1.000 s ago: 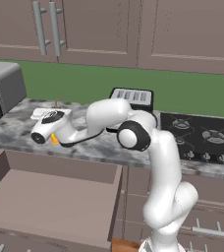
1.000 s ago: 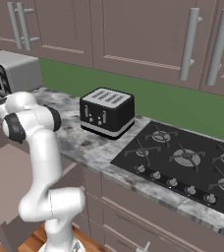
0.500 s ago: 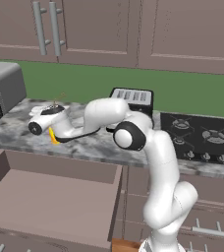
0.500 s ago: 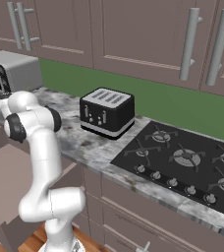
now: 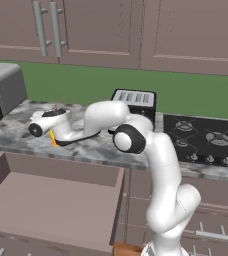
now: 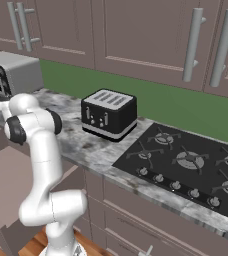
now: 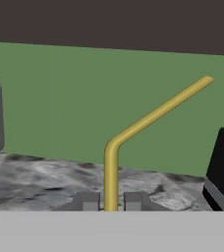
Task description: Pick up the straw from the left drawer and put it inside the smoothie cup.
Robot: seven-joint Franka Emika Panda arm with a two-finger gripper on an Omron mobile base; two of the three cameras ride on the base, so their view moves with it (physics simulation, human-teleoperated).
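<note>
Where pincer [image 7: 111,201] grips, thin bent straw [image 7: 133,132] — marbled counter [image 7: 40,179]

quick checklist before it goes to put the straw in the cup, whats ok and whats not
1. Straw between the gripper fingertips: ok; its stem rises from between them in the hand view.
2. Straw intact, bent end free: ok; the bent end angles up and to the right, touching nothing.
3. Straw out of the left drawer: ok; the drawer stands open with a bare bottom.
4. Smoothie cup located: cannot tell; just the yellow straw shows under the wrist in the left base view.
5. Straw lined up over the cup mouth: cannot tell; the mouth is hidden.
6. Distance from the toaster: ok; it stands well to the gripper's right.
</note>
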